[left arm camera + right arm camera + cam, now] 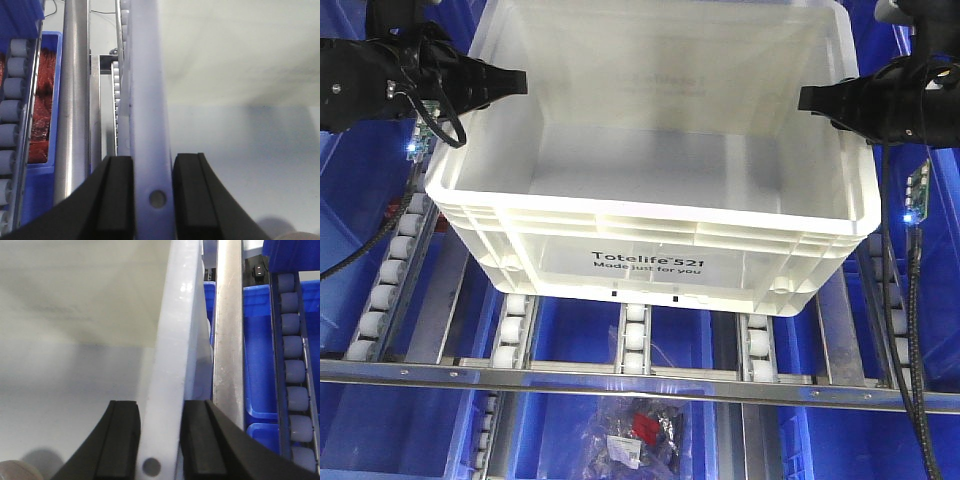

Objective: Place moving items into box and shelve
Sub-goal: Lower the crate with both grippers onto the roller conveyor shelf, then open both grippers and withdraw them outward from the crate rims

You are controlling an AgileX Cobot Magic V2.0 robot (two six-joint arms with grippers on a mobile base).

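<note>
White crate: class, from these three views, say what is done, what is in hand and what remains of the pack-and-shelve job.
Probably done: loading. The left wrist view catches a rounded thing on the crate floor, too cropped to identify. In hand: the left gripper and right gripper each clamp a side wall of the white crate, which is over the shelf's roller rails. Left: seating it and letting go.

Grey cylindrical plastic conveyor rollers (636, 340) sit in silver metal rack rails (620, 375). Blue plastic storage bins (360, 420) lie beneath; one holds a clear plastic bag (635, 435).
</note>
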